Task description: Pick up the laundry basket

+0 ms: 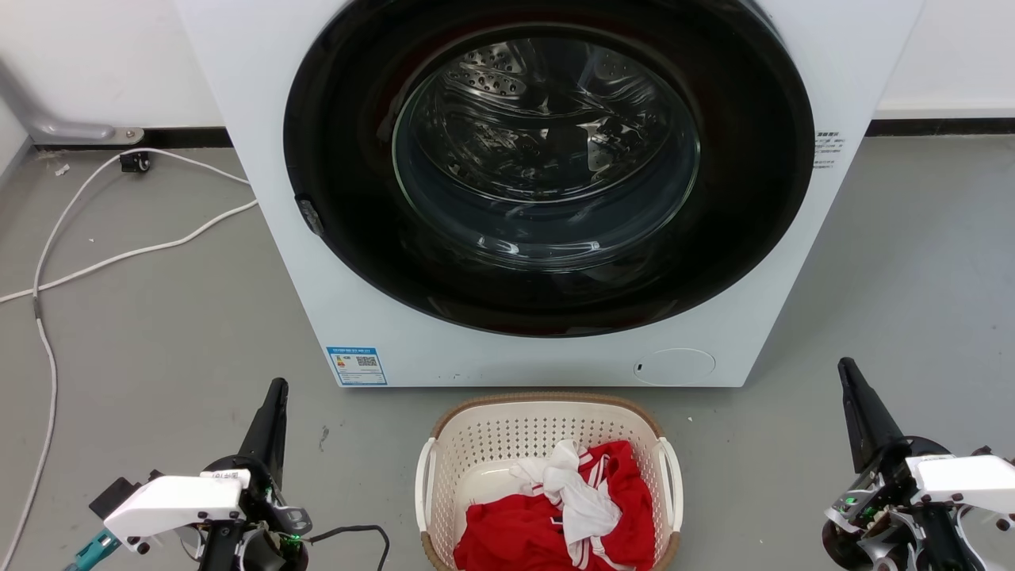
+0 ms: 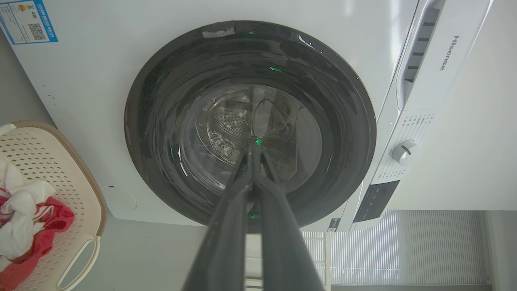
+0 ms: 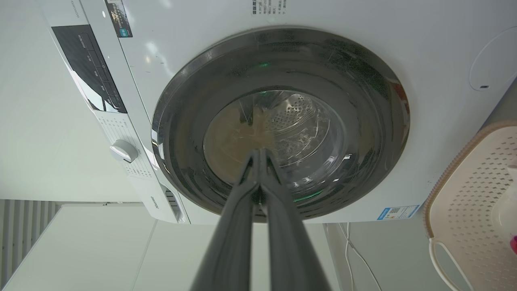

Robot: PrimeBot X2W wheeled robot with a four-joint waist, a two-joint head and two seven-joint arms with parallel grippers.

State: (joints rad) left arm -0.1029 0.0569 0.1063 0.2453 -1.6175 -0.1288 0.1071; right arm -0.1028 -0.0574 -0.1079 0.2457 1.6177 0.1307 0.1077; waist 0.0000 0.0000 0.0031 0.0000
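Both pincers are closed down to nothing, fingers pressed together along their length and gripping no object. In the head view the left pincer [image 1: 276,395] rises at the lower left of the frame and the right pincer [image 1: 850,379] at the lower right, each with its dark fingers pointing up the picture over the grey floor [image 1: 158,333]. Between them, at the bottom centre, the laundry basket [image 1: 507,434] stands on the floor just in front of the white washing machine [image 1: 238,79], well apart from either pincer; its near end is cut off by the lower edge. Its white side handles [image 1: 425,484] run down the left and right walls below the brown rim. Inside lies a red garment [image 1: 523,535] with a white cloth [image 1: 577,496] crumpled on top, bunched toward the lower right of the basket, leaving pale bottom showing at the left. The machine's round dark door [image 1: 547,151] is closed and takes up the upper middle of the frame, with a blue label [image 1: 357,365] at the cabinet's lower left corner. A white cable [image 1: 119,258] trails across the floor at the left. In the left wrist view the basket shows at the lower left edge; in the right wrist view it shows at the lower right edge.
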